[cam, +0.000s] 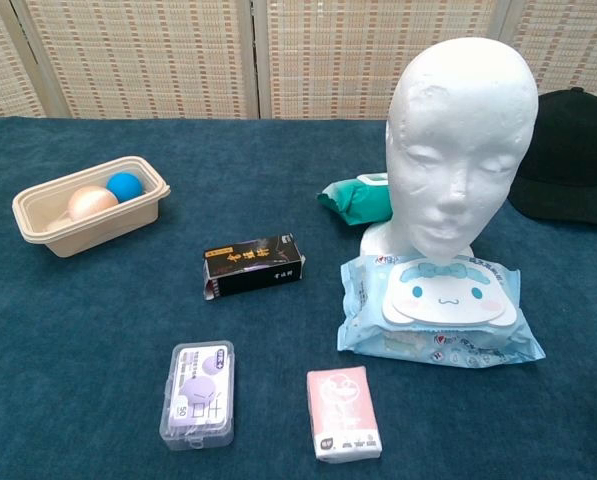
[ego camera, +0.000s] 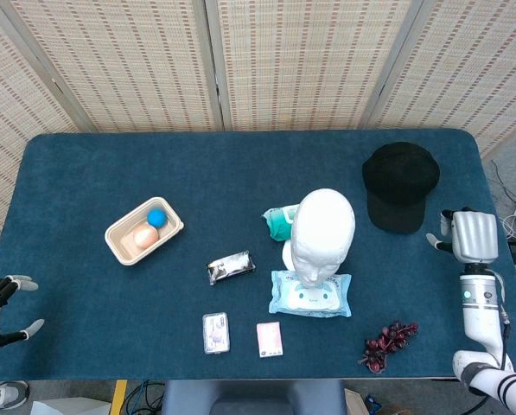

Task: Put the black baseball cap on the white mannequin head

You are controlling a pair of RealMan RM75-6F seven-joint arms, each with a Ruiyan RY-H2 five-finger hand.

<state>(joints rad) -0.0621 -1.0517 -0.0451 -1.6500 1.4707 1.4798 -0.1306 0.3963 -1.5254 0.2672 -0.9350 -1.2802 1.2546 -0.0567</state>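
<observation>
On your blue table (ego camera: 85,173) you have a beige tray (ego camera: 119,243) holding a blue ball (ego camera: 156,217) and a peach one (ego camera: 144,235). Near the middle lie a black box (cam: 254,266), a green pouch (cam: 356,197) and a wet-wipes pack (cam: 438,310). Along the front edge sit a clear case (cam: 200,392), a pink tissue packet (cam: 344,412) and dark red grapes (ego camera: 387,342).

We saw a blue-clothed table (ego camera: 85,173) bearing a black baseball cap (ego camera: 401,185), white mannequin head (ego camera: 323,230), beige tray (ego camera: 119,245), blue wipes pack (ego camera: 310,295), and small black box (ego camera: 231,267).
</observation>
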